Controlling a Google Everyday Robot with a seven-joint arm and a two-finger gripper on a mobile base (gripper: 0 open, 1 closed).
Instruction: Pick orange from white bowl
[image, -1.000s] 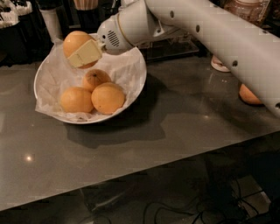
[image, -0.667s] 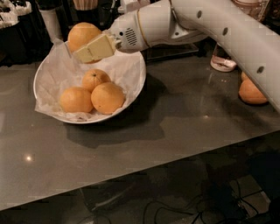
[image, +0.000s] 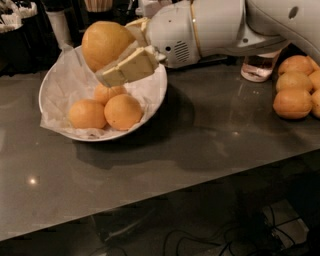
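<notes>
Soft light from above falls on the glossy grey tabletop (image: 210, 150), which carries two small bright glints, one near the left edge and one right of centre. The gripper (image: 116, 51), clamped on the orange (image: 100, 42) above the far side of the white bowl (image: 152, 97), is lit brightly on top, and its near finger shades the fruit's underside. The bowl throws a broad dark shadow to its right and toward the near side. The far background and the space under the table lie dim.
</notes>
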